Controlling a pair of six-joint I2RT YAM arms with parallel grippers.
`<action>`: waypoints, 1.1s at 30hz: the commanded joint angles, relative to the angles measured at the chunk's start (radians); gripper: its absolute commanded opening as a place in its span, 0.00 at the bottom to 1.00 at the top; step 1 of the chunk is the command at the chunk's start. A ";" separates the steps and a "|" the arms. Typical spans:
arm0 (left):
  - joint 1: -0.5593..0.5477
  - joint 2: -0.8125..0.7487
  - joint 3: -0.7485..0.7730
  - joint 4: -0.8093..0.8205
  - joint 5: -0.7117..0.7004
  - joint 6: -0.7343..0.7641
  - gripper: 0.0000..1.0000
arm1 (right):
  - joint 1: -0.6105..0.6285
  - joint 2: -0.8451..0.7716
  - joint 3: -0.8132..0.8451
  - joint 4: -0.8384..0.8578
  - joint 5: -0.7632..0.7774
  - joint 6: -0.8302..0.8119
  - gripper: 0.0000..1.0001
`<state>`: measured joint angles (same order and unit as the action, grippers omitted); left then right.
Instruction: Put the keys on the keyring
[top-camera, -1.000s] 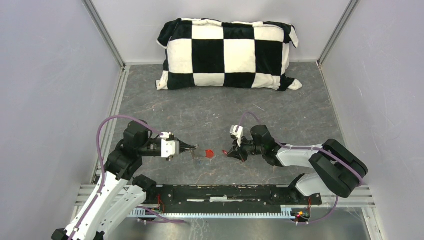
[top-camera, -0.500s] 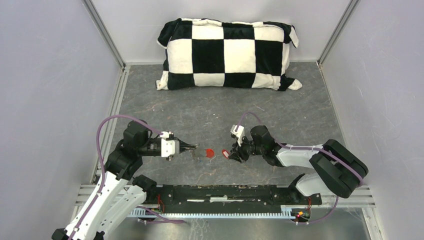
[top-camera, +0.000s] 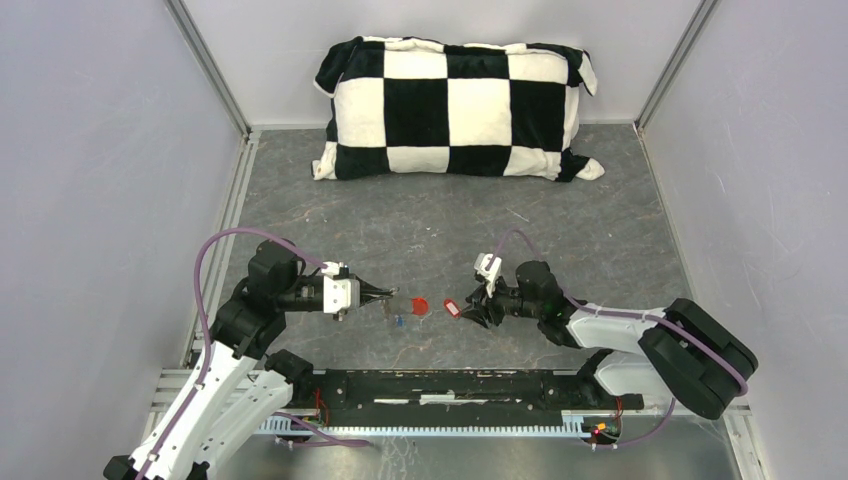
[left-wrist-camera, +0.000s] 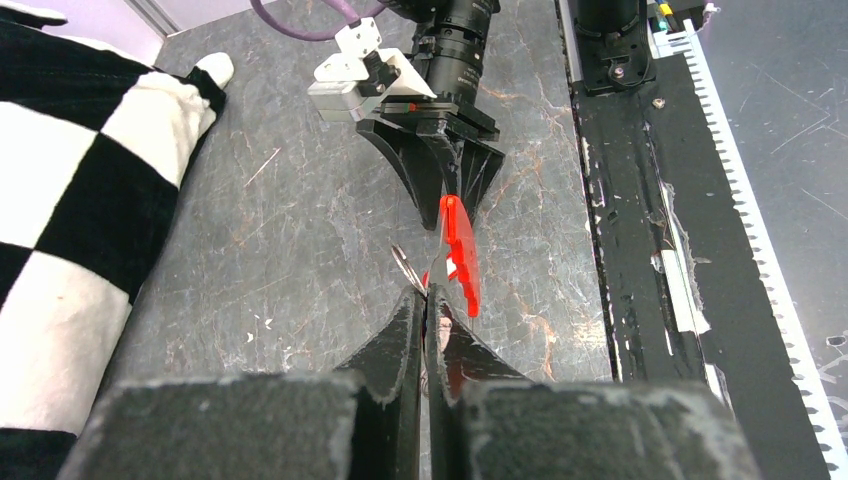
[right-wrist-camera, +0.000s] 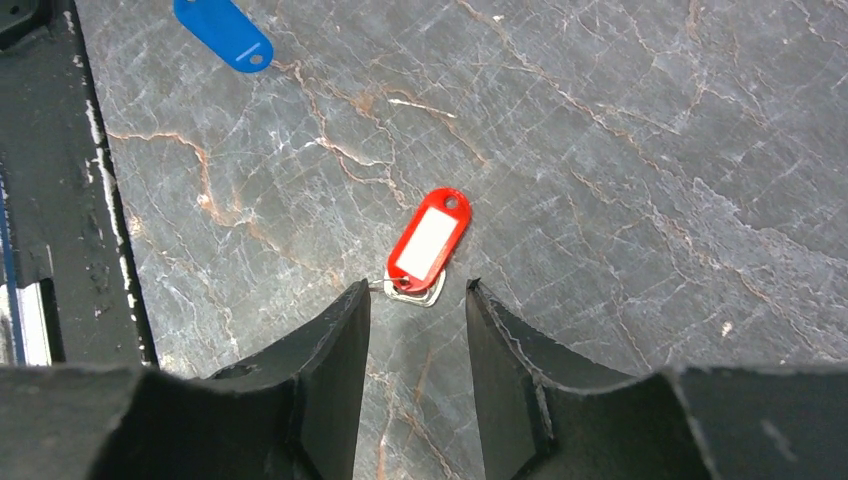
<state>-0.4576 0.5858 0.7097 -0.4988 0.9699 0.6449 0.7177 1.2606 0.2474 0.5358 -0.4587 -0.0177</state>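
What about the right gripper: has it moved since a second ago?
Yes. In the top view the right gripper has drawn back rightward and slightly toward the black rail, uncovering the red-and-white tag.

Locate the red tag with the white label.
Right wrist view: the red tag with the white label lies flat on the table, just beyond the open right gripper; the blue tag lies farther off, upper left.
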 joint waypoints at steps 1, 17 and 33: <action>-0.001 -0.001 0.019 0.045 0.014 -0.036 0.02 | 0.000 0.025 -0.017 0.115 -0.034 0.053 0.46; -0.001 -0.003 0.017 0.044 0.007 -0.029 0.02 | 0.036 0.179 0.025 0.150 0.008 0.084 0.30; -0.001 -0.005 0.008 0.032 0.008 -0.014 0.02 | 0.048 0.085 -0.005 0.193 0.022 0.078 0.01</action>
<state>-0.4576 0.5861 0.7097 -0.4992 0.9695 0.6449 0.7593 1.4002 0.2447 0.6907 -0.4400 0.0811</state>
